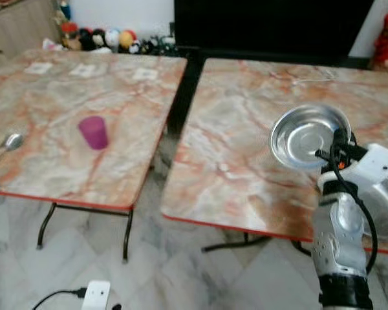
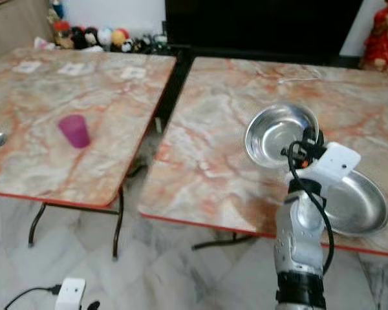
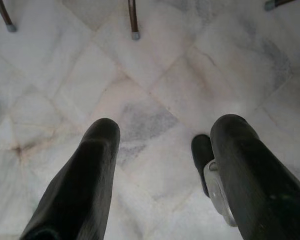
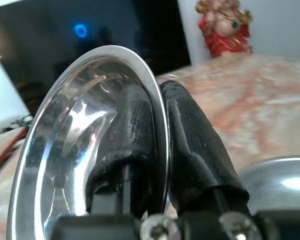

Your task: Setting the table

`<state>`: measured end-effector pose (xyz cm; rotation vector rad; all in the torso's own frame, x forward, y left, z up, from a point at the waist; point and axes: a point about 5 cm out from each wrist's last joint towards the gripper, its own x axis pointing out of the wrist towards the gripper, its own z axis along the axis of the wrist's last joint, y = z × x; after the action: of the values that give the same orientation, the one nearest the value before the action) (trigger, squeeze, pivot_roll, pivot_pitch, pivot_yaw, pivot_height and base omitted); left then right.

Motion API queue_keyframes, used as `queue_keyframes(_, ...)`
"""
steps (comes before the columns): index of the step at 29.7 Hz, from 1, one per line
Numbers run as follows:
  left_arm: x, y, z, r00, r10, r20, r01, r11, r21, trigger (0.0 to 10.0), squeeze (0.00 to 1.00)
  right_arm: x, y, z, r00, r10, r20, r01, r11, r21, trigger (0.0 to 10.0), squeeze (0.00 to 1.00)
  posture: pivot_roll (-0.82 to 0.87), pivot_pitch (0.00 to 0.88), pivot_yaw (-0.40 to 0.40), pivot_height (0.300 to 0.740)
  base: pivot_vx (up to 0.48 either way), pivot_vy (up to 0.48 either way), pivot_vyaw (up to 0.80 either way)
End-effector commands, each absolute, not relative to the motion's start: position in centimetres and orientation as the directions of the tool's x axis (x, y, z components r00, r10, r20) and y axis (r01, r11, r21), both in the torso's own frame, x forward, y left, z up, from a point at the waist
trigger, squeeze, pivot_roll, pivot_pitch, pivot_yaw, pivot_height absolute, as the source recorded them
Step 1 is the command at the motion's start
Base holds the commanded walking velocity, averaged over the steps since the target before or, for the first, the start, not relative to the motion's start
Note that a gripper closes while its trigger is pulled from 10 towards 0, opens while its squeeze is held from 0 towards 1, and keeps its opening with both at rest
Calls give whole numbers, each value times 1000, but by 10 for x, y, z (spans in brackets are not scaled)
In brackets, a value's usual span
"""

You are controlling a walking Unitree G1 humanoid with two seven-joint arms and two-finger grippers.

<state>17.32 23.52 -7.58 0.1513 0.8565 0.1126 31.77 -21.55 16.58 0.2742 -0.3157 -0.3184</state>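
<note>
My right gripper [image 1: 339, 139] is shut on the rim of a shiny steel bowl [image 1: 304, 135] and holds it tilted well above the right marble table [image 1: 233, 161]. The right wrist view shows both black fingers [image 4: 187, 130] pinching the bowl's rim [image 4: 90, 115]. A second steel plate [image 2: 359, 203] lies flat on the same table near its front right edge, beside my forearm. On the left table [image 1: 45, 103] an upright purple cup [image 1: 94, 132] stands near the middle, and a metal spoon [image 1: 11, 142] lies at its left edge. My left gripper [image 3: 165, 130] hangs open over the marble floor.
A dark gap [image 1: 181, 90] separates the two tables, which stand on thin metal legs [image 1: 126, 232]. Toys [image 1: 103, 39] line the back wall beside a black cabinet [image 1: 265, 26]. A red figurine [image 1: 387, 39] stands at the back right. A white part with a cable [image 1: 96, 296] is on my left gripper.
</note>
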Motion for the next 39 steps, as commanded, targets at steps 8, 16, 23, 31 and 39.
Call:
queue_keyframes(8, 170, 236, -77, 636, 159, -755, -47, 985, 168, 10000, 0, 318, -217, 173, 882, -382, 275, 290, 902, 321, 10000, 0, -139, 93, 38, 740, 0, 0, -600)
queue_keyframes(16, 170, 237, -77, 635, 163, -755, -46, 984, 174, 10000, 0, 328, -203, 169, 919, -327, 220, 242, 908, 341, 10000, 0, -127, 107, 46, 740, 0, 0, 0)
queue_keyframes(23, 169, 237, -78, 634, 163, -756, -42, 983, 176, 10000, 0, 337, -189, 159, 956, -257, 139, 177, 887, 426, 10000, 0, -124, 113, 54, 740, 0, 0, 0)
queue_keyframes(31, 167, 239, -78, 632, 164, -758, -40, 983, 179, 10000, 0, 336, -194, 152, 945, -317, 82, 254, 869, 424, 10000, 0, -118, 123, 60, 740, 0, 0, 0)
queue_keyframes(39, 171, 241, -75, 644, 161, -748, -38, 983, 179, 10000, 0, 328, -196, 139, 935, -355, 12, 315, 844, 434, 10000, 0, -119, 124, 61, 740, 0, 0, 0)
